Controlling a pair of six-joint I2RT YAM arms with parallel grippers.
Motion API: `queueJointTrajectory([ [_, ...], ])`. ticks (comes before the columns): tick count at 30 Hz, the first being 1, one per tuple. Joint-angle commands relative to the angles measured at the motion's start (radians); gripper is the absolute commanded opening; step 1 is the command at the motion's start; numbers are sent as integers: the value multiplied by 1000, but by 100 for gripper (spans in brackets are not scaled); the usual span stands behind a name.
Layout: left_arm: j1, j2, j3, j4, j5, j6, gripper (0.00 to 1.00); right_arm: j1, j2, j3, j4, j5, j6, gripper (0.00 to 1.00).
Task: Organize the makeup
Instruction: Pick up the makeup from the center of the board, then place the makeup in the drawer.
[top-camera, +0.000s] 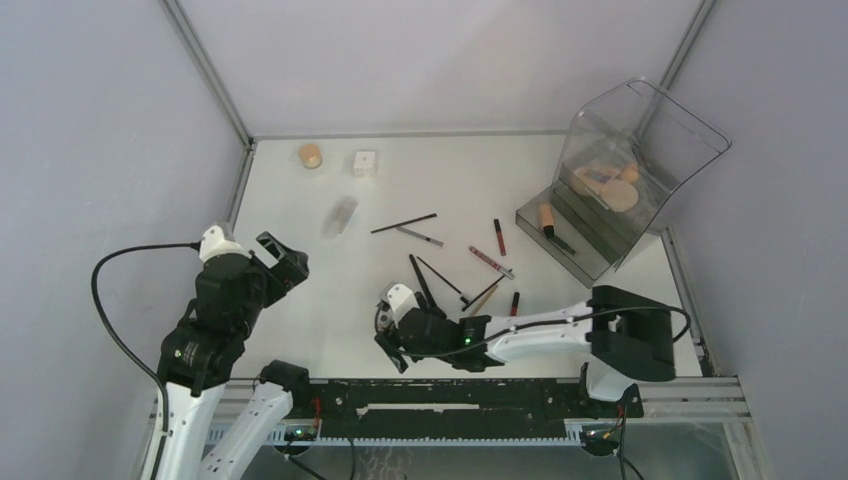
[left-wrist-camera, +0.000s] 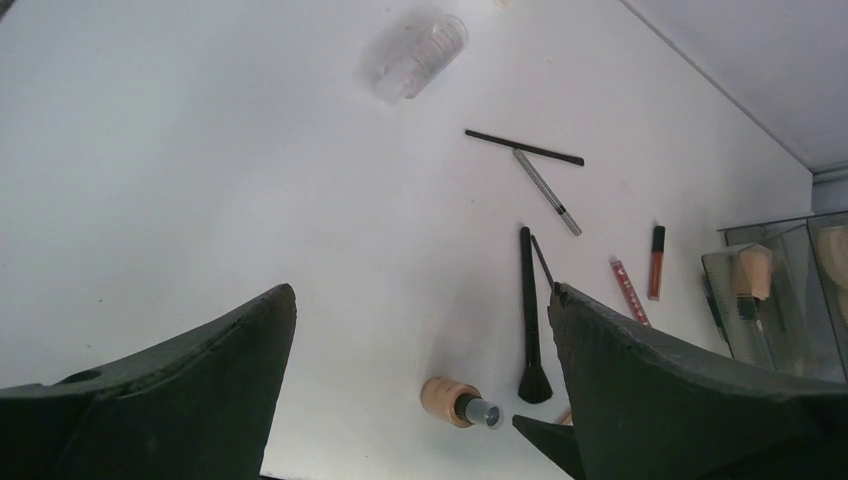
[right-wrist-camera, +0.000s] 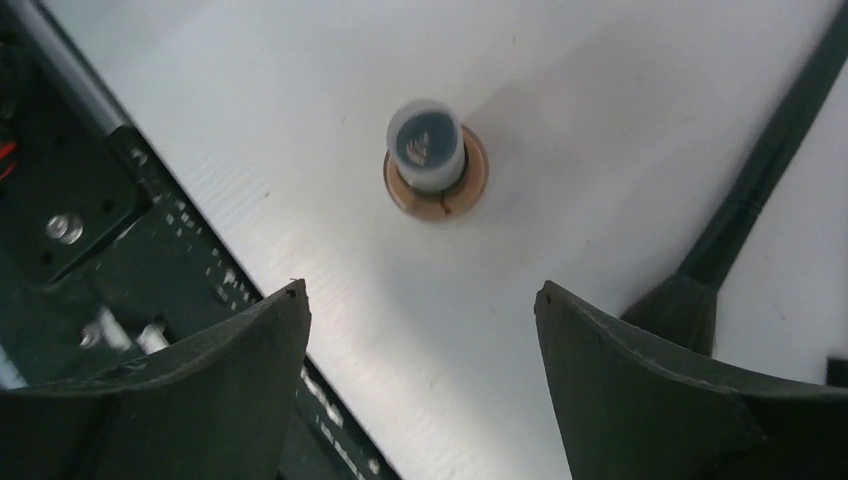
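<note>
A tan bottle with a clear cap stands upright near the table's front edge. It also shows in the left wrist view. My right gripper is open and empty, hovering just beside the bottle without touching it. My left gripper is open and empty above the table's left side. Loose makeup lies mid-table: a black brush, a black pencil, a silver pencil, red lip tubes. A white cube jar and a round tan jar stand at the back.
The clear smoky organizer stands at the back right, holding beige compacts and a tan bottle on its front step. A clear plastic container lies on its side. The black rail runs along the front edge.
</note>
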Motion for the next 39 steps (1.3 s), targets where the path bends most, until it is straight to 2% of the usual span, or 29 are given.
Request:
queueJointTrajectory([
  [1, 11, -10, 78, -50, -36, 30, 100, 4, 113, 102, 120, 73, -33, 89],
  [6, 12, -30, 54, -50, -31, 30, 100, -12, 246, 195, 114, 95, -27, 87],
  [9, 11, -43, 44, -49, -28, 30, 100, -34, 298, 222, 125, 69, -2, 78],
  [10, 11, -47, 42, -48, -29, 30, 100, -43, 306, 223, 128, 56, 11, 72],
  [15, 11, -60, 31, -46, -31, 30, 100, -49, 224, 221, 60, 78, 29, 22],
  [17, 11, -57, 22, -37, -26, 30, 100, -50, 151, 219, 13, 113, 23, 9],
  [18, 11, -57, 15, -31, -19, 30, 100, -53, 109, 216, -14, 137, 19, 7],
  [21, 11, -57, -7, -5, 6, 30, 100, -92, -27, 215, -151, 237, 21, 6],
  [23, 11, -58, -18, 7, 21, 29, 100, -164, -131, 206, -270, 288, 42, 6],
  [25, 12, -64, -27, 13, 22, 21, 100, -269, -230, 184, -393, 305, 65, 6],
  [29, 11, -92, -58, 56, 33, 18, 100, -539, -378, 138, -498, 324, 28, 6],
  [33, 11, -82, -73, 74, 61, 14, 100, -763, -401, 143, -531, 320, -26, 6],
  [39, 11, -61, -82, 89, 82, 13, 100, -1005, -249, 242, -626, 275, -28, 7],
])
